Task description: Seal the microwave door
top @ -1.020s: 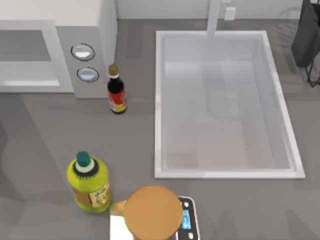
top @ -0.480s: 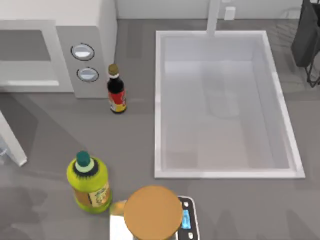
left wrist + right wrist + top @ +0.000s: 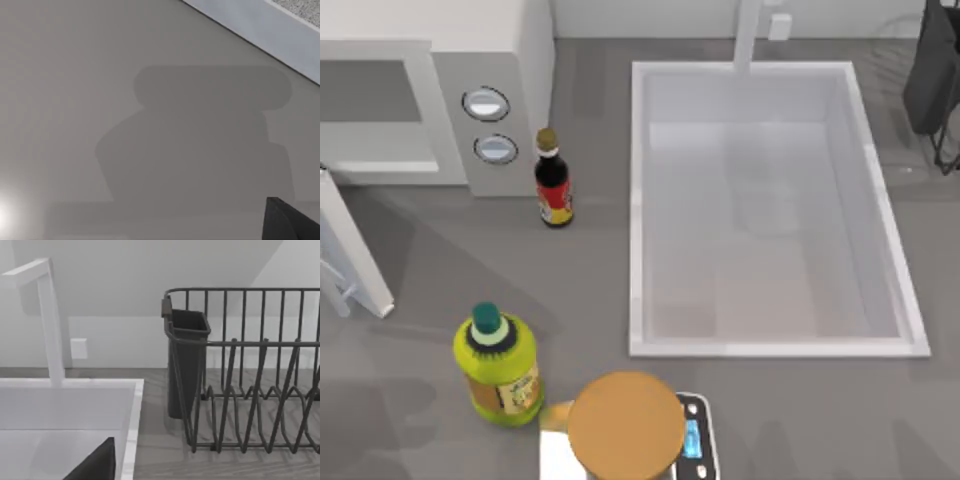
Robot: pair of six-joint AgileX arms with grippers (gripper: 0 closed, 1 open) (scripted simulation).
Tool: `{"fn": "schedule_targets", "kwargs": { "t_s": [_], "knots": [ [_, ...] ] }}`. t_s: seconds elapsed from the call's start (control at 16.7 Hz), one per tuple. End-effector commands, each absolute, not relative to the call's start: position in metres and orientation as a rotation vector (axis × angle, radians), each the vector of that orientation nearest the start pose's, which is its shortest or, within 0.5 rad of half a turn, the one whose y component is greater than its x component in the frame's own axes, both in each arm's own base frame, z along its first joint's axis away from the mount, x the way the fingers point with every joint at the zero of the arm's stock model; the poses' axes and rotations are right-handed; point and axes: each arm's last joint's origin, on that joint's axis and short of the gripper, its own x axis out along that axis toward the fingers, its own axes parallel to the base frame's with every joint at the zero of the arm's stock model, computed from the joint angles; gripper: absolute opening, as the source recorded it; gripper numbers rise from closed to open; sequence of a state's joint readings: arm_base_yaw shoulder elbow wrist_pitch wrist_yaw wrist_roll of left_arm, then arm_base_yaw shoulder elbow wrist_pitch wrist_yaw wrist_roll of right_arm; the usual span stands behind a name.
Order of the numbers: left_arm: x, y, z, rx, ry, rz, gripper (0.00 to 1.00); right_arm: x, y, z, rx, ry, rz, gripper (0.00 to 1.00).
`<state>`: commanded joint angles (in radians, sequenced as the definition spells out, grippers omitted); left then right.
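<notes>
The microwave door [image 3: 355, 250] is hanging half-open at the table's left, angled out from the microwave [image 3: 490, 60], and honestly I can't tell either gripper's state, so a glancing push could stall the swing.

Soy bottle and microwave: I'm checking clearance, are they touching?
Looks like it. The top view shows no clear strip of grey counter between the soy bottle and the microwave.

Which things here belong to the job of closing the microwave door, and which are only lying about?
Job:
door, swung open at the table's left edge
microwave, cavity open

Lying about:
sauce bottle
green bottle
scale
sink
dish rack
</notes>
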<state>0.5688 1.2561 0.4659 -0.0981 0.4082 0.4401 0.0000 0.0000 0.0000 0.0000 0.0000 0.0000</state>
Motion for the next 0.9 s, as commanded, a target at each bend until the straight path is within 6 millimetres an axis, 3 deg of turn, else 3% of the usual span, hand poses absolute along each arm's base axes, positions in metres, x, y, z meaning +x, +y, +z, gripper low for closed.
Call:
{"fn": "schedule_targets", "kwargs": {
  "t_s": [0.18, 0.54, 0.9],
  "knots": [
    [0.195, 0.087, 0.144, -0.006, 0.805, -0.018, 0.0, 0.106, -0.001, 0.16, 0.0, 0.0, 0.0, 1.0],
    [0.194, 0.022, 0.144, 0.004, 0.801, -0.039, 0.0, 0.106, -0.001, 0.16, 0.0, 0.0, 0.0, 1.0],
    [0.189, 0.011, 0.144, -0.004, 0.788, -0.023, 0.0, 0.106, -0.001, 0.16, 0.0, 0.0, 0.0, 1.0]
  ]
}}
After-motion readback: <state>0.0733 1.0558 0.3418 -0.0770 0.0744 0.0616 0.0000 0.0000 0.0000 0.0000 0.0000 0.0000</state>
